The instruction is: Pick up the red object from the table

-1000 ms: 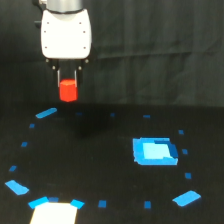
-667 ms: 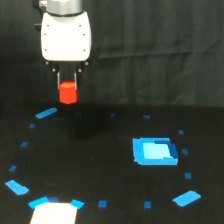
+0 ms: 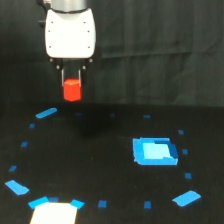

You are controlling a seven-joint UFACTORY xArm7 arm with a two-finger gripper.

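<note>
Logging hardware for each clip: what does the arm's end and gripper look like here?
The gripper has a boxy white housing with rounded corners, topped by a grey cylindrical wrist section. A dark underside carries two thin silvery fingers pointing down. Small dark dots can be made out on the housing.

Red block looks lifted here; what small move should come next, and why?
Probably a short hold or slight further lift. The gripper is shut on the red object, which hangs clear above the black table, so the pick looks essentially done.
</note>
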